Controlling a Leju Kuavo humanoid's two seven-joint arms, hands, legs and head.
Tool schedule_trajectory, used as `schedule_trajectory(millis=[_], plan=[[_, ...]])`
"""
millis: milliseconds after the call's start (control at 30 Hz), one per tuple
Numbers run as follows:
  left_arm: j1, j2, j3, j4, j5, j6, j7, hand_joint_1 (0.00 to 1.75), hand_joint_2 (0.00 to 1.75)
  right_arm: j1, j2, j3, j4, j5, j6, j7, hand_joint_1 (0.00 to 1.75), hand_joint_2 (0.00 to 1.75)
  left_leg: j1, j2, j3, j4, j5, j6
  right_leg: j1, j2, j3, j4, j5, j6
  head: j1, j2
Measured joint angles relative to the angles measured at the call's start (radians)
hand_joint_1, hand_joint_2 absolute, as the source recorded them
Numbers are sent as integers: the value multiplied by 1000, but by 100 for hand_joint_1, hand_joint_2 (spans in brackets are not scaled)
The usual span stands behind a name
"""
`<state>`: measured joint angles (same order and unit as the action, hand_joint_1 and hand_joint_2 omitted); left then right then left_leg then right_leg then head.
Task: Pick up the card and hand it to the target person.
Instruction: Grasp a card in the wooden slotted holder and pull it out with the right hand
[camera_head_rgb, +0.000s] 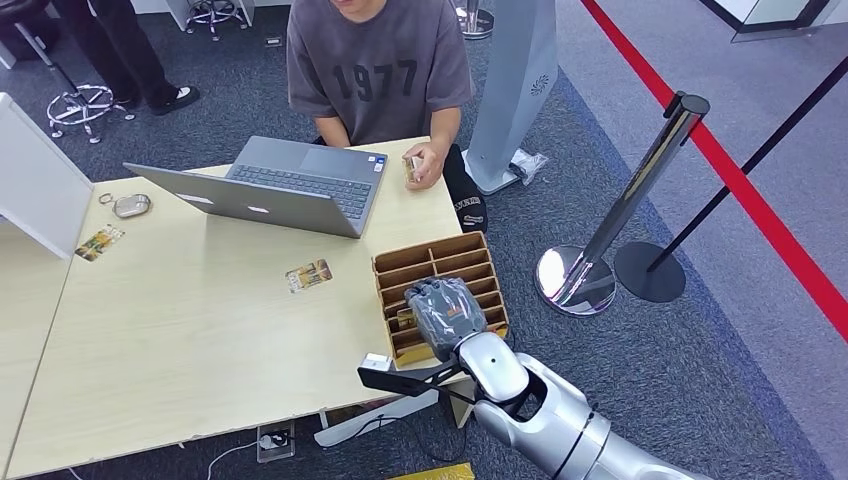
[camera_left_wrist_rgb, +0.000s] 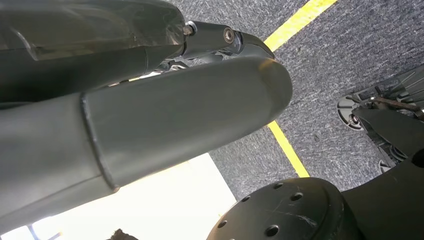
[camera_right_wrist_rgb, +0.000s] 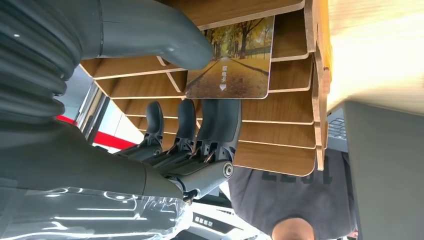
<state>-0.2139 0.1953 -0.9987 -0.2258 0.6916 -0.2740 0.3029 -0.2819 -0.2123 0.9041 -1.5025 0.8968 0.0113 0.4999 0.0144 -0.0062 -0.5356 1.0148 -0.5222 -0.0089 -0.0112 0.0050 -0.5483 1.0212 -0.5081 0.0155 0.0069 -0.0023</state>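
Your right hand (camera_head_rgb: 443, 315) sits over the slotted wooden rack (camera_head_rgb: 480, 262) with thumb and fingers (camera_right_wrist_rgb: 220, 122) pinching the card (camera_right_wrist_rgb: 232, 60) standing in a slot, presumably because it stands upright there, ready to lift toward the seated person (camera_head_rgb: 378, 70).

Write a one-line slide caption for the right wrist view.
Right hand pinching an autumn-avenue card at the slotted wooden card holder.

An open grey laptop (camera_head_rgb: 290, 190) sits on the light wooden table (camera_head_rgb: 180, 330). A chrome stanchion (camera_head_rgb: 625, 215) stands on grey carpet (camera_head_rgb: 700, 340) beside a red barrier belt (camera_head_rgb: 740, 185). A keyring (camera_head_rgb: 128, 205) lies near the table's far left edge.
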Motion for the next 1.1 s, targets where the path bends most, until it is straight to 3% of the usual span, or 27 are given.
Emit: schedule_trajectory(millis=[967, 1100], plan=[[-1, 0, 0, 0, 0, -1, 0, 0, 0, 2, 23, 24, 17, -11, 1, -23, 151, 175, 0, 0, 0, 0, 0, 0, 0, 0, 0, 0, 0, 0, 0, 0], [-1, 0, 0, 0, 0, -1, 0, 0, 0, 2, 23, 24, 17, -11, -7, -24, 148, 175, 0, 0, 0, 0, 0, 0, 0, 0, 0, 0, 0, 0, 0, 0]])
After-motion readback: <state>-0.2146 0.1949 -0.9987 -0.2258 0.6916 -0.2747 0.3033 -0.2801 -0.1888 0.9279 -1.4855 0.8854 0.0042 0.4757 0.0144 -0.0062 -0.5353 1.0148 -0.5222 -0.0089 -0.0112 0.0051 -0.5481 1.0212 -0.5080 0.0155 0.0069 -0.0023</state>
